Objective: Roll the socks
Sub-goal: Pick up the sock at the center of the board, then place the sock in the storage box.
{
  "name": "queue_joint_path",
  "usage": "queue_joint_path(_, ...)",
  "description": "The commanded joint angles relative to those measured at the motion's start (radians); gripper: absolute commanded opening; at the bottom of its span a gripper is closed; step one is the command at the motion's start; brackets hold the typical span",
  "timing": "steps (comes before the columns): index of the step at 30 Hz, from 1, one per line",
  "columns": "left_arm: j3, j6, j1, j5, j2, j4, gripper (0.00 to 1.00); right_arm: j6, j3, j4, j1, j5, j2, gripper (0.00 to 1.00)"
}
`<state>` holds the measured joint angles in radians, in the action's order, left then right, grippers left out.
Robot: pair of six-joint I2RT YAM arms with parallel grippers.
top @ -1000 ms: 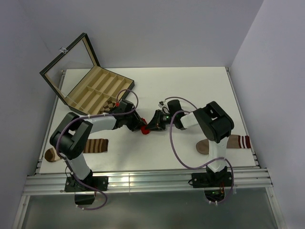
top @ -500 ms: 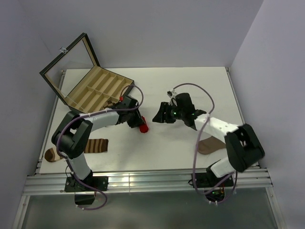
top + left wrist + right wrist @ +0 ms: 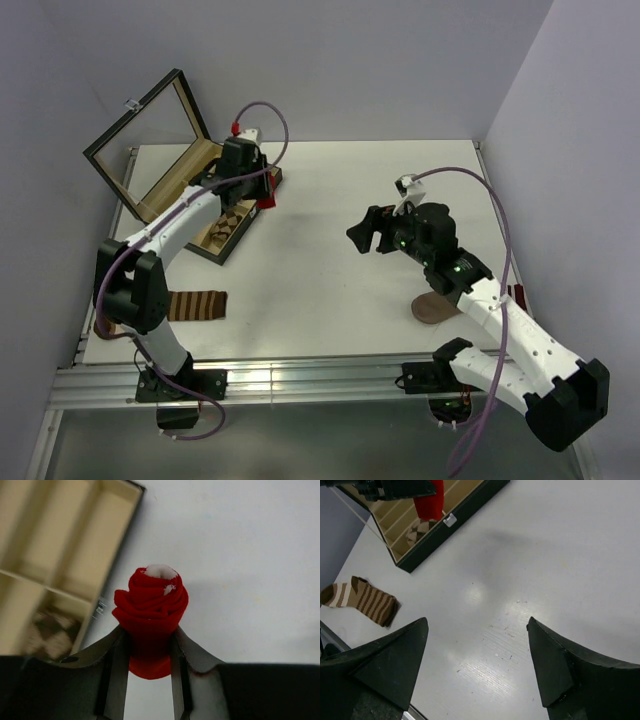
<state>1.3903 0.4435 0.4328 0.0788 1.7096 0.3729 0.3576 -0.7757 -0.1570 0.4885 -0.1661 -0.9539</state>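
Red sock (image 3: 150,605), rolled and pinched in the left hand (image 3: 149,632), has travelled from mid worktop (image 3: 330,300) to the right edge of the box (image 3: 470,507), near the argyle sock (image 3: 417,531) inside. Right hand (image 3: 477,625) has released, now spread: roll seems finished, stowing next.

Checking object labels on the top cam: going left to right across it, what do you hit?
striped sock → red rolled sock → right gripper, open → plain brown sock. The box and the argyle sock inside it are left out because they overlap the others.
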Motion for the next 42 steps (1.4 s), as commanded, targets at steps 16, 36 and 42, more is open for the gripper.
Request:
queue_joint_path(16,0.017,-0.555,-0.315,-0.069,0.090,-0.061,0.00,-0.091,0.038,0.022,0.002,-0.081,0.069,0.88)
queue_joint_path(36,-0.195,-0.658,-0.374,-0.103,0.050,-0.098,0.00,-0.111,0.062,0.037,0.002,-0.090,0.024,0.85)
queue_joint_path(42,-0.192,-0.651,-0.364,-0.100,0.053,-0.055,0.00,-0.114,0.075,0.036,0.002,-0.073,0.047,0.85)
